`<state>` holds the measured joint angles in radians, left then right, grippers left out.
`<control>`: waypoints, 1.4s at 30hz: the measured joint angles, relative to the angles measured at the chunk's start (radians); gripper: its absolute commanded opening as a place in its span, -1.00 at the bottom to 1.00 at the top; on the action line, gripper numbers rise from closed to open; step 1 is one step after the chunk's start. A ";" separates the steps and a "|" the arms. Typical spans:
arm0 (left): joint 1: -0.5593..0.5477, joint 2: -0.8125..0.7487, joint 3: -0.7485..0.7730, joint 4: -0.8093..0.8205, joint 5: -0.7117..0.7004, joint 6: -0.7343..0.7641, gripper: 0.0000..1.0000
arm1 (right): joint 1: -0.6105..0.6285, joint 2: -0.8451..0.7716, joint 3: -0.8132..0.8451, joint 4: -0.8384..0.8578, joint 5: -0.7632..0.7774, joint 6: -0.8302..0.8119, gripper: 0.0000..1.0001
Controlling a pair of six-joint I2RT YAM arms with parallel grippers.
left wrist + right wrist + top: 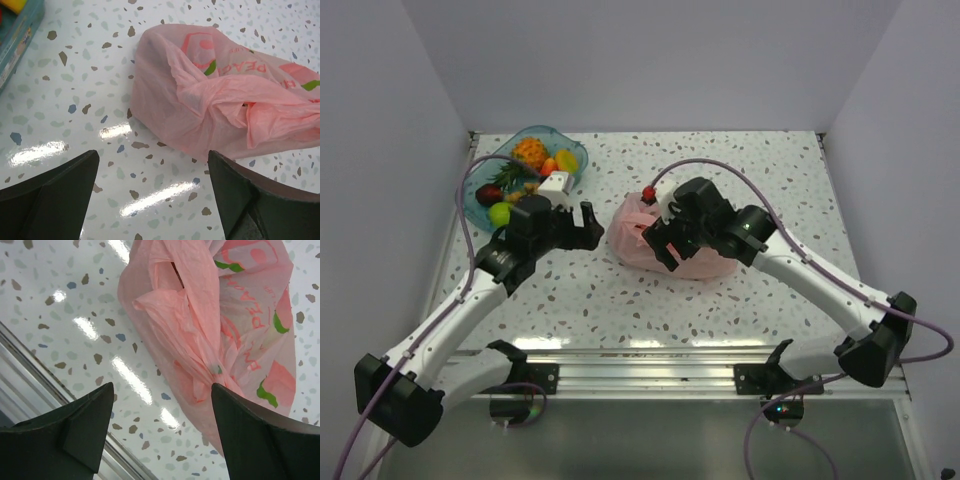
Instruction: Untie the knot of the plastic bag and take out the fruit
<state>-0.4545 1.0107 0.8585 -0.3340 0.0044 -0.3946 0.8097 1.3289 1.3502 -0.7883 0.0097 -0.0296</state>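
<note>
Step in hand: untying. The knot (214, 371) looks tight, a bunched twist on the near side of the plastic bag (625, 228), which lies mid-tabletop (740, 160), right of the blue tray (546, 128).

Any fruit in the bag is hidden by the pink film.

Left claw (576, 226): wide open, holds nothing, just beside the bag's left edge.

Right claw (661, 246): also wide open and empty, hovering over the bag w/ the knot beyond its 2 fingers in the wrist view.

Next move prob. needs 1 claw to pinch the film near the twist & pin it, the other to grab the loose tail & pull away. The thin plastic may tear or just drag.
</note>
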 measured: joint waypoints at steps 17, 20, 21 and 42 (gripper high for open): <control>-0.066 0.012 -0.002 -0.050 -0.027 0.010 0.95 | 0.096 0.143 -0.024 0.117 0.343 -0.111 -0.01; -0.085 0.012 -0.003 -0.049 -0.027 0.010 0.95 | 0.096 0.143 -0.064 0.130 0.348 -0.098 -0.45; -0.089 0.012 -0.003 -0.049 -0.027 0.010 0.95 | 0.096 0.142 -0.076 0.131 0.348 -0.091 -0.55; -0.202 0.232 0.209 -0.014 0.055 0.248 1.00 | 0.096 -0.322 -0.468 0.407 0.280 0.277 -1.00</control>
<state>-0.6567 1.2423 1.0679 -0.3481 0.0597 -0.1471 0.9058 1.0065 0.8818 -0.3813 0.2893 0.2470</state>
